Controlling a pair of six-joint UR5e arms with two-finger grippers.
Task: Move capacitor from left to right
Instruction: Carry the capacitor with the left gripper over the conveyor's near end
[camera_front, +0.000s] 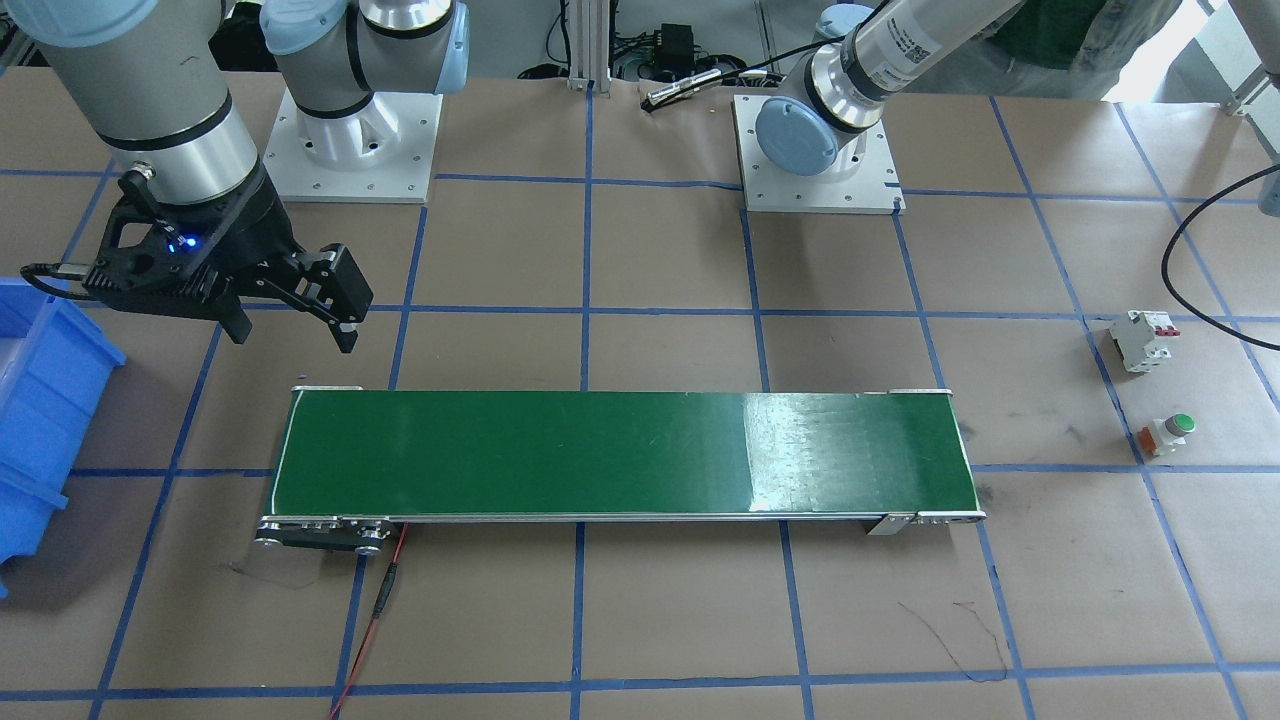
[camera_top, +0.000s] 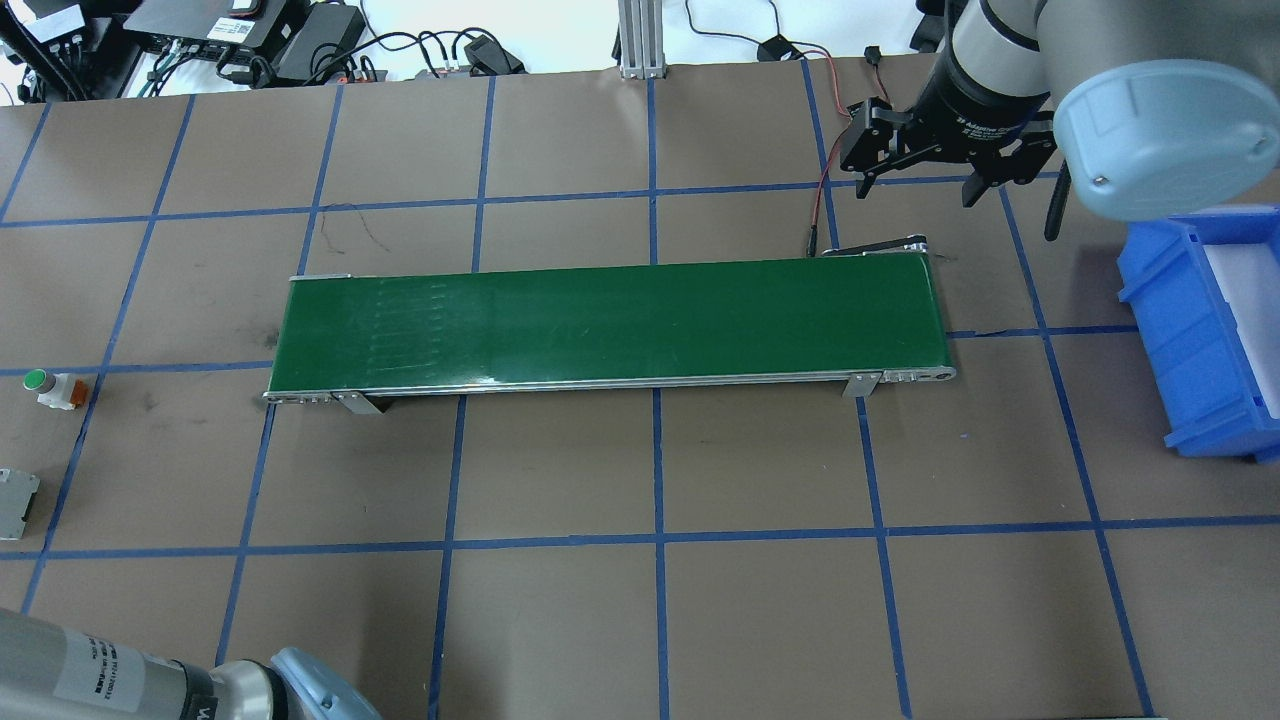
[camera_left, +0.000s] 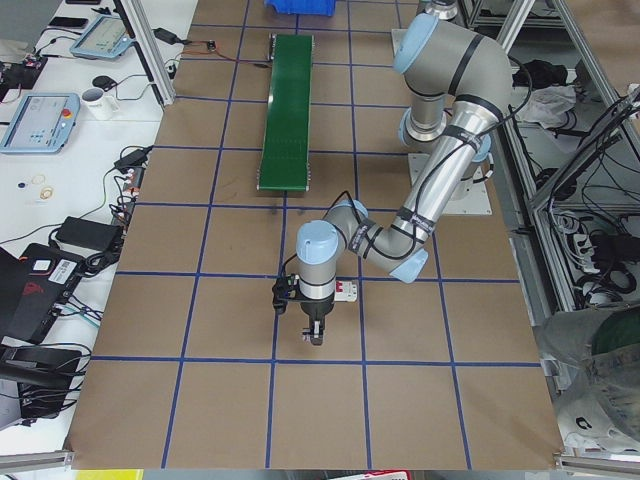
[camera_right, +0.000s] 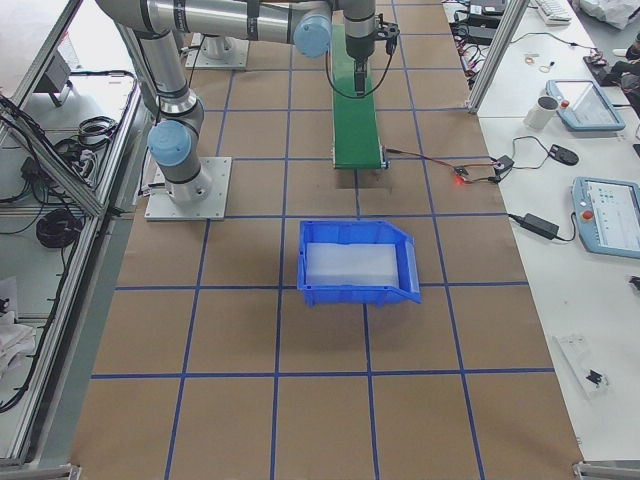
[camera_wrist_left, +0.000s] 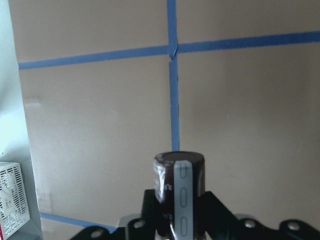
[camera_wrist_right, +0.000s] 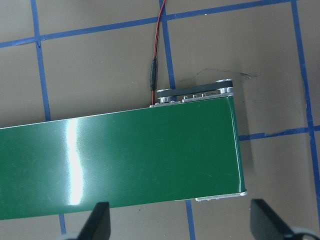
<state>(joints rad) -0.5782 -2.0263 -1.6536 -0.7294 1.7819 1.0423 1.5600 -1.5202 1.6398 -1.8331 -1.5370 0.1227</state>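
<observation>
The capacitor (camera_wrist_left: 178, 182), a dark purplish cylinder with a pale stripe, stands upright between the fingers of my left gripper (camera_wrist_left: 178, 205), which is shut on it above bare brown table. In the exterior left view the left gripper (camera_left: 313, 335) points down near the table's left end, beyond the belt's end. My right gripper (camera_front: 295, 332) is open and empty. It hovers at the far side of the right end of the green conveyor belt (camera_front: 620, 455). It also shows in the overhead view (camera_top: 915, 192), and its spread fingertips (camera_wrist_right: 100, 222) frame the belt end (camera_wrist_right: 150, 155).
A blue bin (camera_top: 1200, 330) stands right of the belt. A white breaker with a red switch (camera_front: 1143, 340) and a green-topped push button (camera_front: 1168, 432) lie on the table's left side. A red wire (camera_front: 385, 590) runs from the belt's motor end.
</observation>
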